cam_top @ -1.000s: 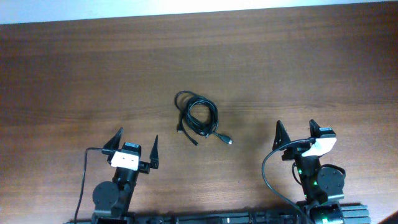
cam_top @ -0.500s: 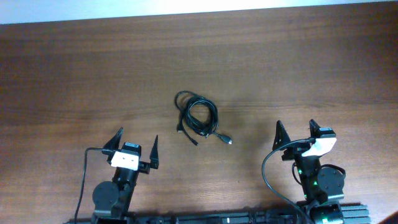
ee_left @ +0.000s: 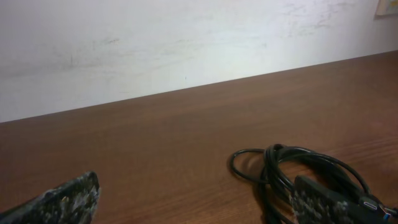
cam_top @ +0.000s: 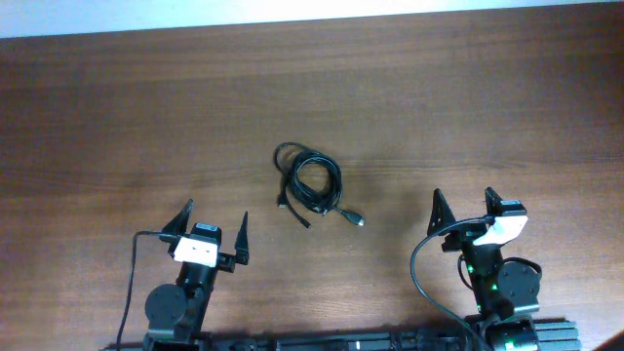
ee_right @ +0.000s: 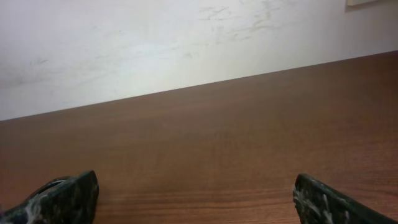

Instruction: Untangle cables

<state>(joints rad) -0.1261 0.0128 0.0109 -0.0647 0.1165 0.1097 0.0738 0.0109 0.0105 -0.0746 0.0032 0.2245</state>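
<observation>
Surface: one wooden table [cam_top: 146,117], dark reddish-brown, grain running from 9 o'clock to 3 o'clock in the overhead view; its far edge at 12 o'clock meets a pale strip. Room: both wrist views show a white wall [ee_left: 186,43] behind the table, marked with faint scuffs.

Count of parts: two arms, two grippers, one bundle of cables; one thicker black wire [cam_top: 131,283] loops from the left arm, and one [cam_top: 417,273] from the right arm.

The cables [cam_top: 312,187] lie flat near the middle of the table as one tangle of thin black loops; three plug ends show, fanned out between 7 o'clock and 4 o'clock of the loops; the number of separate cords cannot be told. In the left wrist view the bundle sits at 4 o'clock of the frame, partly behind one finger; the right wrist view shows bare table and a bit of the cables behind the left finger.

The left gripper [cam_top: 213,229] stands at 7 o'clock of the table, fingers spread wide apart, holding nothing; the cables lie at 2 o'clock from it, well apart. The right gripper [cam_top: 466,203] stands at 5 o'clock of the table, fingers likewise spread wide and holding nothing; the cables lie at 9 o'clock from it, well apart.
</observation>
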